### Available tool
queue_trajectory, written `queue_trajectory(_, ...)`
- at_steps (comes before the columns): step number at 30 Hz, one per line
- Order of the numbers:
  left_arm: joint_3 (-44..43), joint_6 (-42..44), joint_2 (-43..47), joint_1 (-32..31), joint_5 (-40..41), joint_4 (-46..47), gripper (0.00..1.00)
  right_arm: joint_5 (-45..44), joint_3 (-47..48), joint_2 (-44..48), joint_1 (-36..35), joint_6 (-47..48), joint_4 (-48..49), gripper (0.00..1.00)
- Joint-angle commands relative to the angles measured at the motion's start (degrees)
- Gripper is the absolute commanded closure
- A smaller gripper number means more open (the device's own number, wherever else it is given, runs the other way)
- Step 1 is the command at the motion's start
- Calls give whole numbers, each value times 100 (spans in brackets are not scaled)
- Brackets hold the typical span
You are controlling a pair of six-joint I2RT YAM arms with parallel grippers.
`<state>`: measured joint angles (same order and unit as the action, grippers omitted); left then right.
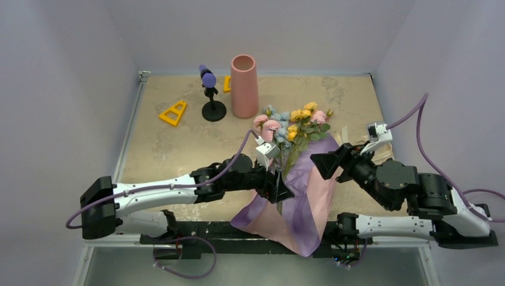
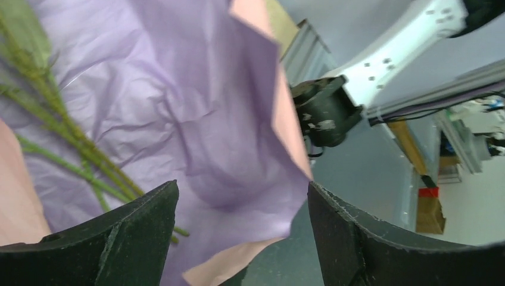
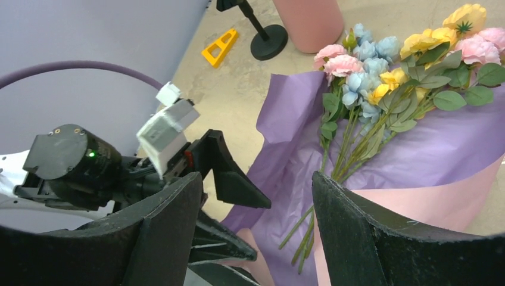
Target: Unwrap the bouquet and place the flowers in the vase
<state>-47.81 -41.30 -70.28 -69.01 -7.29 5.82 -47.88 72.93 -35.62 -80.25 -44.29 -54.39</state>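
The bouquet lies opened on the table. Its pink, yellow and pale-blue flowers point(image 1: 293, 124) point(image 3: 405, 53) point toward the salmon-pink vase point(image 1: 244, 86) point(image 3: 306, 21), which stands upright at the back. Green stems point(image 2: 71, 137) point(image 3: 351, 143) rest on the spread lilac wrap point(image 1: 301, 196) point(image 2: 196, 107) point(image 3: 417, 149), whose pink side shows at the edges. My left gripper point(image 1: 280, 187) point(image 2: 242, 186) is open at the wrap's left side, nothing between its fingers. My right gripper point(image 1: 330, 164) point(image 3: 256, 176) is open over the wrap's right side, facing the left one.
A black stand with a purple top point(image 1: 209, 95) and a yellow triangle point(image 1: 173, 113) sit left of the vase. A second yellow piece point(image 1: 227, 84) lies behind them. Cream ribbon point(image 1: 344, 136) lies right of the flowers. The wrap's lower corner point(image 1: 301, 241) hangs over the table's near edge.
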Motion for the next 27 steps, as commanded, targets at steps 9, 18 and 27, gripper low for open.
queue_trajectory(9, -303, -304, -545, 90, 2525, -2005, 19, 179, -337, -550, -30, -106, 350, 28)
queue_trajectory(18, 232, -971, 94, 250, 4015, -3320, 18, 118, -437, -826, -27, -260, 247, 29)
queue_trajectory(27, 1281, -1383, 753, 713, 3841, -3204, 18, 202, -482, -1535, -26, -384, 277, 30)
